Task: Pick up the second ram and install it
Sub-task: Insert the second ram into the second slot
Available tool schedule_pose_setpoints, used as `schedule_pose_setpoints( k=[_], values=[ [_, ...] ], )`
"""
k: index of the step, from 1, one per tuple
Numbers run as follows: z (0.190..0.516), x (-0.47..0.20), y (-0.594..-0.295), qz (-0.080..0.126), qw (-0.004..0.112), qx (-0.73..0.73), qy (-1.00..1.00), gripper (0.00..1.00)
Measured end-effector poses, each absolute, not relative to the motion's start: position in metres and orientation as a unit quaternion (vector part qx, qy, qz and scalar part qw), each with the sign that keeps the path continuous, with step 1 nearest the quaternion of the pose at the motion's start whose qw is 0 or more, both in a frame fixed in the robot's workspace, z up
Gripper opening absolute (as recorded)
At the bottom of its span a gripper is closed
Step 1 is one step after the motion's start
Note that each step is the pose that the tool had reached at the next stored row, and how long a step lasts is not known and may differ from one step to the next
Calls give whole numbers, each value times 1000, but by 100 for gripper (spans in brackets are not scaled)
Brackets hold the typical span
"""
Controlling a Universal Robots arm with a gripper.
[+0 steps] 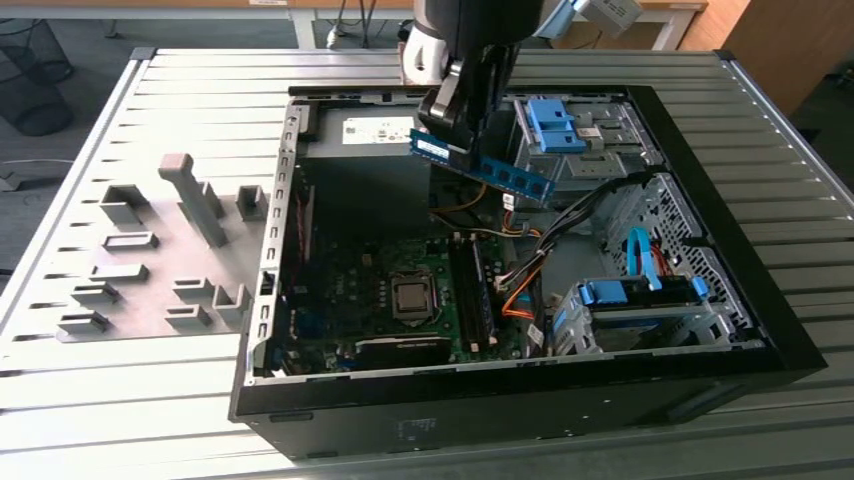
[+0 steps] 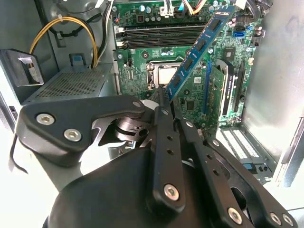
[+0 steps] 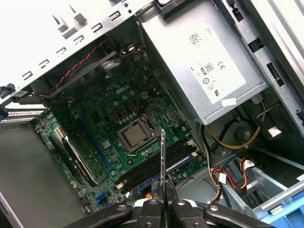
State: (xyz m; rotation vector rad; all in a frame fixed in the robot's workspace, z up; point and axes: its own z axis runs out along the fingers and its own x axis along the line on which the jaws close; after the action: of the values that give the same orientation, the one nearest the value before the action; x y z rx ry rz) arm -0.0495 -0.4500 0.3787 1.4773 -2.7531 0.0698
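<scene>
Holding the second ram (image 1: 483, 165) tight in closed jaws, the gripper (image 1: 454, 130) hangs above the motherboard (image 1: 400, 290), at 12 o'clock from the black slots (image 1: 467, 285), ready to fit.

hand (image 3: 162, 205) clamping second ram (image 3: 162, 161), motherboard (image 3: 118, 118) beyond

The memory stick (image 1: 483, 167) is blue with dark little chips in a row and a pale sticker. The gripper (image 2: 164, 95) is black with shiny silver screws. The computer case (image 1: 534, 400) is black. The big board (image 3: 118, 118) inside is green with a silver square in the middle. The wires (image 2: 66, 23) are yellow and orange. The table (image 1: 134, 400) is grey with stripes. The holders (image 1: 134, 240) on the exterior view's left are grey.
</scene>
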Motion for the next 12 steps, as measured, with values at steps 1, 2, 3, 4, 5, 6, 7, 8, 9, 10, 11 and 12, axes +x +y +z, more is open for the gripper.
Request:
schedule_pose_setpoints(
  k=[1,2,3,4,5,6,7,8,9,10,11,12],
  values=[
    [379,-50,-450,22,8,473,-881,14],
    [379,-50,-450,22,8,473,-881,14],
    [379,-50,-450,22,8,473,-881,14],
    [379,-50,-450,22,8,473,-881,14],
    [379,-50,-450,22,8,473,-881,14],
    [379,-50,-450,22,8,473,-881,14],
    [379,-50,-450,22,8,473,-881,14],
    [379,-50,-450,22,8,472,-881,14],
    [379,-50,-450,22,8,472,-881,14],
    [379,-50,-450,22,8,471,-882,14],
    [379,-50,-450,23,8,470,-882,14],
    [379,-50,-450,23,8,468,-884,14]
  ],
)
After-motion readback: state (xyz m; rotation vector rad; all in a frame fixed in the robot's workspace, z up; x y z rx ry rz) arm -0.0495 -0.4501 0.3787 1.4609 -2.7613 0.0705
